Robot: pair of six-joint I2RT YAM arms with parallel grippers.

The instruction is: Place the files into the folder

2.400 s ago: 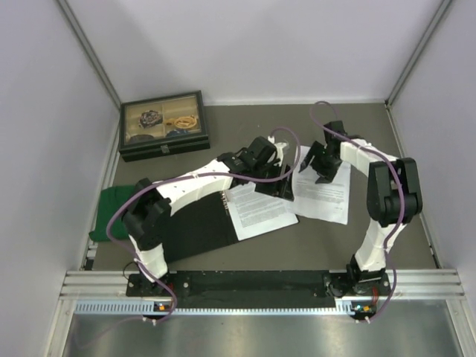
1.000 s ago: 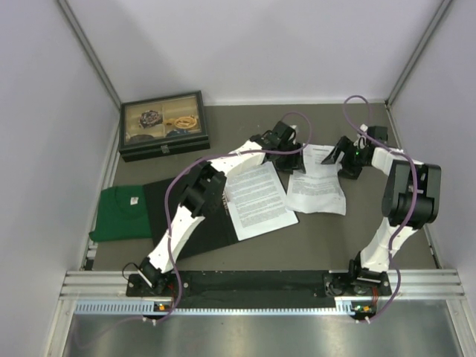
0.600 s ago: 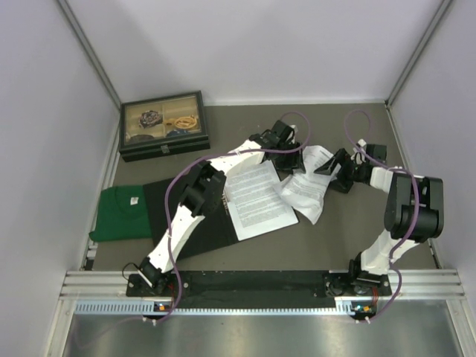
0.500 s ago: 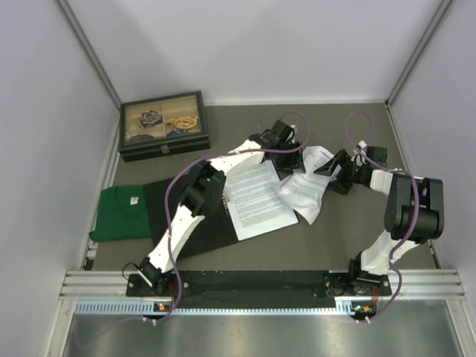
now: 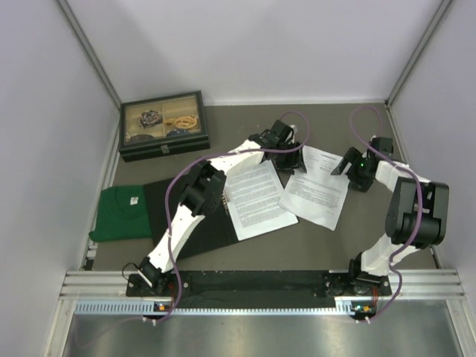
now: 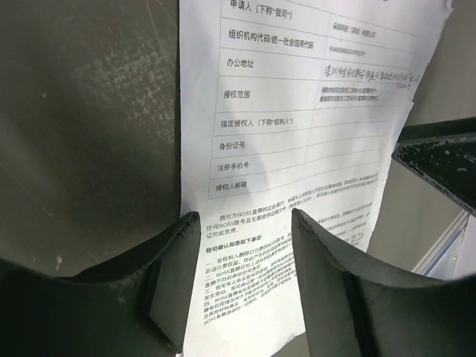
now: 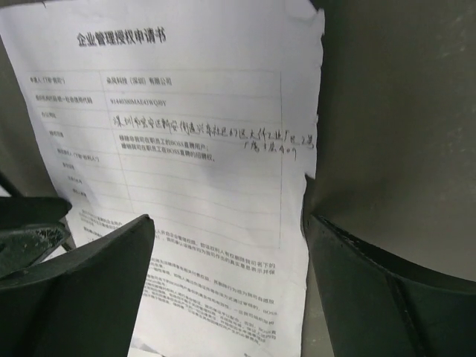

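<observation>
Top external view: folder (image 5: 212, 227) lies open, black inside up, near the left arm's base. Filed sheet (image 5: 256, 197), printed, lies on the folder's right half, tilted, its right edge just inside the folder's rim. Loose sheet (image 5: 316, 195), printed with a form and some handwriting, lies flat on the table (image 5: 245, 123) just right of the folder. Its near-left corner comes close to the filed sheet; cannot tell whether the two overlap.

Left gripper (image 5: 288, 158) sits beyond the folder's far-right corner, at the gap between the two sheets' far ends. Left wrist view: the fingers (image 6: 171, 282) stand apart over the loose sheet's lower text block, with nothing pinched between them, so the jaws are released. Cannot tell whether the tips touch the paper.

Right gripper (image 5: 343, 167) is further right of the folder, at the loose sheet's far-right edge. Right wrist view: the fingers (image 7: 89, 282) are spread wide, one over the printed paper, the other over bare table just past the sheet's right edge. These jaws are released too and grasp nothing.

Green cloth (image 5: 115, 212) lies left of the folder, its edge against or under the cover. Glass-lidded box (image 5: 163, 126) stands beyond the folder's far-left side, well apart, by the back wall.
</observation>
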